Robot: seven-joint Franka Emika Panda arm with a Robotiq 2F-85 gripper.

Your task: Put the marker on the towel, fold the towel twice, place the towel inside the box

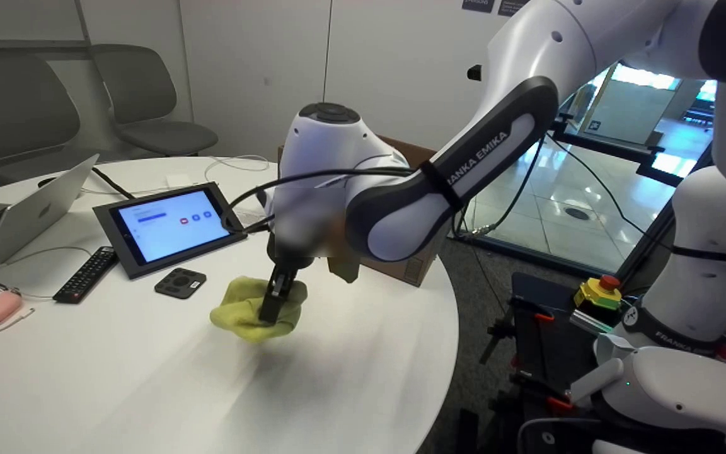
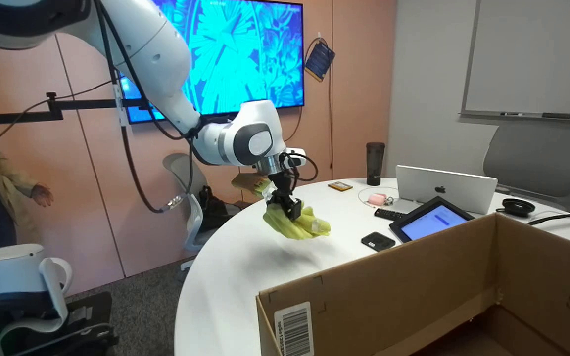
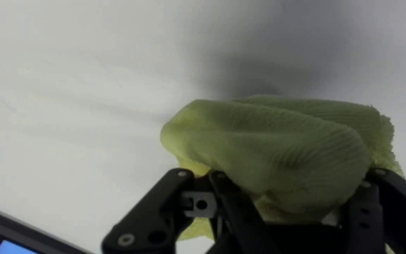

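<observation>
Yellow-green towel [image 1: 237, 316]: bunched, held in the air above the round white table [image 2: 230, 287], as both exterior views show. Folds hide the inside of the bundle. Cardboard box [image 2: 394, 291]: on the table, open at the top, barcode label [image 2: 294, 330] near a corner; the part of its interior in frame shows brown walls and a strip of floor, remainder cut off. Lidded tumbler [image 2: 375, 165]: near the table's edge, contents not visible. Robotiq gripper [image 3: 293, 180]: clamped on the towel; in the wrist view its fingers [image 3: 237, 206] stand apart, thick cloth filling the gap. Near the towel: flat black device [image 1: 180, 283]; beyond it, tablet [image 1: 171, 227], remote control [image 1: 86, 275], Apple laptop [image 1: 45, 211].
</observation>
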